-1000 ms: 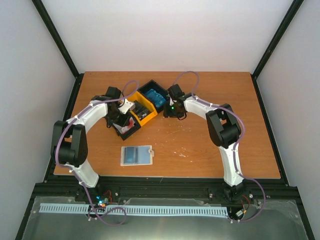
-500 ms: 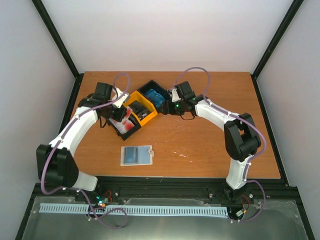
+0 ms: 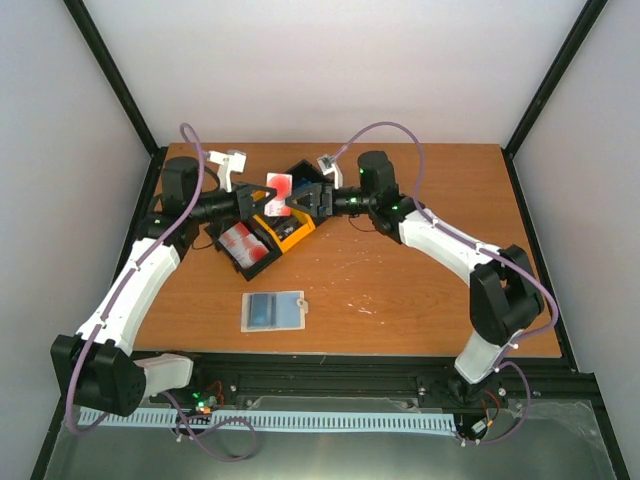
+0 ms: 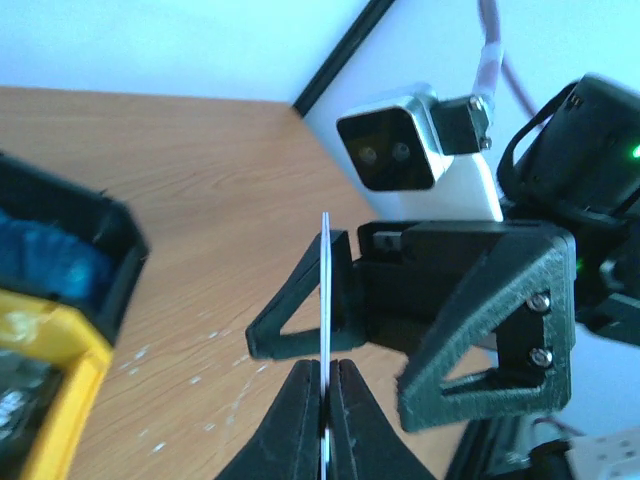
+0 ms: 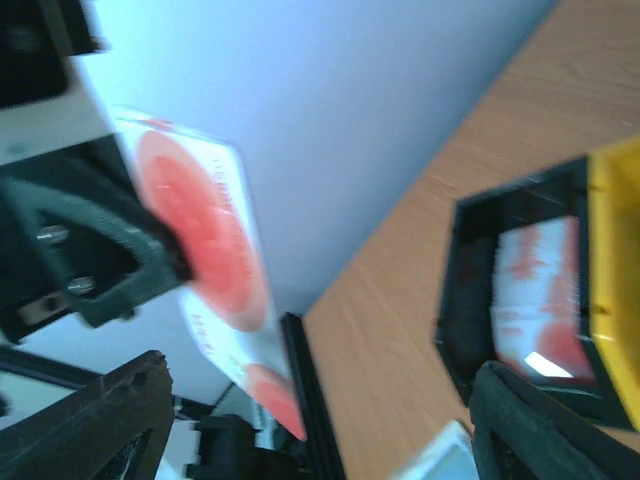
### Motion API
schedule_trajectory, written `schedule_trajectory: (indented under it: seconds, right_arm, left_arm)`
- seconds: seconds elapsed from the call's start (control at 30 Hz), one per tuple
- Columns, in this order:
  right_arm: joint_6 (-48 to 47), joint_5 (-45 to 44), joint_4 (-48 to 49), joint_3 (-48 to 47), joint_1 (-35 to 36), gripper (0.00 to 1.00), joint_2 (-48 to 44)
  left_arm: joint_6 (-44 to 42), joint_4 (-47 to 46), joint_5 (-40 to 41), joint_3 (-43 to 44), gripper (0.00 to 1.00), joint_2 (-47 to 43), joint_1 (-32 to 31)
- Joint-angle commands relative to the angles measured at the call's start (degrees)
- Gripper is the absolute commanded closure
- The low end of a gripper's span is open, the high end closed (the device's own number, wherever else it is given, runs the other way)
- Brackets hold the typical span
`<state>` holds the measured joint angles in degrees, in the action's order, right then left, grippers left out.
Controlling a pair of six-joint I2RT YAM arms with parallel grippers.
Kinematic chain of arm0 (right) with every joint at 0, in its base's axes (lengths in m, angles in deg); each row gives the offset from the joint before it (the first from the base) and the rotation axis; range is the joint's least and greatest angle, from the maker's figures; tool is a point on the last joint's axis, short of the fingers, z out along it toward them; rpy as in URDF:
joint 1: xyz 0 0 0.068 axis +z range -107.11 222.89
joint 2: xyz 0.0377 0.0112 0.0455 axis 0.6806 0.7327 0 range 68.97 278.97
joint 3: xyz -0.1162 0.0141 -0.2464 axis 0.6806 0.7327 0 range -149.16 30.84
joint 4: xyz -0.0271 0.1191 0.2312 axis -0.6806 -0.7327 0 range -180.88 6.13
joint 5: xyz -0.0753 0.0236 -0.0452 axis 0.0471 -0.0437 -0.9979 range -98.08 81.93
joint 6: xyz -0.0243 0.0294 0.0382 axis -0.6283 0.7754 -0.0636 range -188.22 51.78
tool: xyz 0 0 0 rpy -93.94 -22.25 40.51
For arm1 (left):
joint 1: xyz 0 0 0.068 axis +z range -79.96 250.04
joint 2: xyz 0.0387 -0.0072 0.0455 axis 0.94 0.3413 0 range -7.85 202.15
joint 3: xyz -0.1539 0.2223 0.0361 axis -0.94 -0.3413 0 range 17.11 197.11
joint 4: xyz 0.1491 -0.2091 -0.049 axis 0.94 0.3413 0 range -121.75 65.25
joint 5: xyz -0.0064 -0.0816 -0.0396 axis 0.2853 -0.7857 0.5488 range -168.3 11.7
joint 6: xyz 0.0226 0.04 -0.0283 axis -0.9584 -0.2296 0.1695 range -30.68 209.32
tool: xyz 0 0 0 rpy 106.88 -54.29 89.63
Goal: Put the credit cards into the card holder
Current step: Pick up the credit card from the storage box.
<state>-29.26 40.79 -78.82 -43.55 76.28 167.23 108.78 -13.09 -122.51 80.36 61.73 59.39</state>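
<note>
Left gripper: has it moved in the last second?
Yes. The left gripper, shut on a red-and-white card, has gone from the near red-card end of the black-and-yellow tray to over its middle, toward the far wall, meeting the open right gripper.

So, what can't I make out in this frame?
- Red-and-white plastic card: print too small in top view, blurred in right wrist, edge-on in left wrist.
- Black-and-yellow tray: far compartments covered by left gripper and right gripper, top view.
- Pale grey-blue open wallet: pocket contents too small, top view.
</note>
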Motion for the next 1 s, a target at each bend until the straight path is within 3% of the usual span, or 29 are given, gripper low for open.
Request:
schedule_trajectory:
  seconds: [0.0,0.07,0.2,0.37,0.47,0.57,0.67,0.73,0.87,0.97]
  right_arm:
    - [5.12,6.62,10.17,0.94,0.10,0.22,-4.72]
    - [5.69,6.66,9.53,0.63,0.09,0.30,-5.16]
    - [8.24,8.02,12.15,0.73,0.18,0.56,-5.78]
    - [10.37,9.11,14.48,-0.04,0.25,0.65,-5.96]
    - [12.69,9.23,16.34,0.06,0.28,0.79,-5.42]
    - [15.88,7.97,18.92,0.33,0.22,0.96,-5.11]
    - [19.56,7.50,22.11,0.69,-0.46,0.97,-4.84]
    - [23.90,8.13,28.11,1.92,-1.17,0.97,-4.88]
    - [30.55,10.45,36.29,2.85,-2.30,0.97,-4.23]
    - [31.40,11.43,37.25,3.00,-2.50,0.97,-4.21]
  left_arm:
    - [16.37,-15.08,-9.64,-0.55,0.99,-0.78,0.37]
    - [20.49,-19.43,-12.00,-1.69,0.99,-1.73,0.37]
    - [22.77,-21.42,-13.04,-1.46,0.99,-2.37,0.37]
    - [24.38,-20.90,-14.20,-1.41,0.98,-1.18,0.37]
    - [24.98,-20.71,-14.82,-1.43,0.97,-0.99,0.37]
    - [24.84,-19.92,-14.57,-1.37,0.86,-1.45,0.33]
    - [24.51,-18.24,-13.42,-1.17,0.67,-2.38,0.37]
    - [23.87,-16.27,-11.47,-1.01,0.59,-3.24,0.37]
    - [24.92,-15.88,-11.01,-1.53,0.58,-4.26,0.37]
    - [27.30,-17.14,-12.11,-1.91,0.66,-4.41,0.37]
